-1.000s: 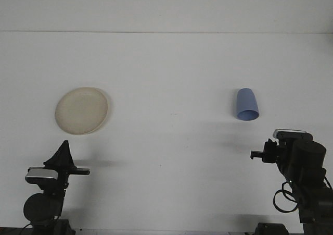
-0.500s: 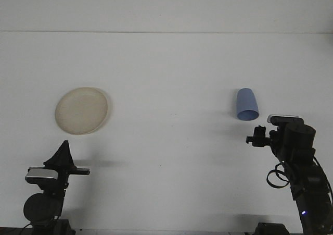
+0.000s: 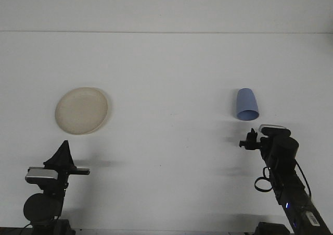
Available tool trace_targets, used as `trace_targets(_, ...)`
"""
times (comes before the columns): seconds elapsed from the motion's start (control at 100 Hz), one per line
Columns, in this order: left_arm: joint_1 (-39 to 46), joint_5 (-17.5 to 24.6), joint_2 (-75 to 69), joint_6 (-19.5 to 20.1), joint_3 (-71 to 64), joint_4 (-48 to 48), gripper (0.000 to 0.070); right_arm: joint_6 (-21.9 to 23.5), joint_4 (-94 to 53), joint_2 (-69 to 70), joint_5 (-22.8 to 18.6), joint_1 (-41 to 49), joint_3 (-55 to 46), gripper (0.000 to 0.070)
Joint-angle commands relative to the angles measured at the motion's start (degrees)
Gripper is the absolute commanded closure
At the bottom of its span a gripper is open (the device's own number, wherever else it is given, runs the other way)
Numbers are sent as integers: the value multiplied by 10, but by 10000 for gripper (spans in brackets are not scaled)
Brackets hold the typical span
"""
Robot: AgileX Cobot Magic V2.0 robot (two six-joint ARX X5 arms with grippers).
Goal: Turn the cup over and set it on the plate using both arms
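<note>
Table [image 3: 166,63] in white carries a cream plate [image 3: 81,110] toward its left edge and a blue cup [image 3: 246,104] lying on its side toward the right, just beyond the right gripper [image 3: 250,139], while the left gripper [image 3: 63,154] sits low near the front edge, both grips too dark to read.

plate [image 3: 81,110] lies left on the table [image 3: 166,63], cup [image 3: 246,104] right.

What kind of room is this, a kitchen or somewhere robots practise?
Probably a robot test bench, not a kitchen. A bare white table holds only a beige plate and a blue cup lying on its side, with two black robot arms mounted at the near edge.
</note>
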Motion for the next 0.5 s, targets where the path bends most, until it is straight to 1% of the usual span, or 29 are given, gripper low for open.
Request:
trace_targets(0.0,0,-1,-1,-1,-12,7,687,11,46,21,0,-7,3,289)
trace_targets(0.08,0,-1,-1,-1,-12,7,687,7,94,50,-6,-15,3,289)
trace_targets(0.26,0,-1,-1,-1,-12,7,687,6,193,129,-45,-29,6,289)
trace_targets(0.49,0,-1,-1,-1,-12,7,687,-5,262,222,-62,-34,37,289)
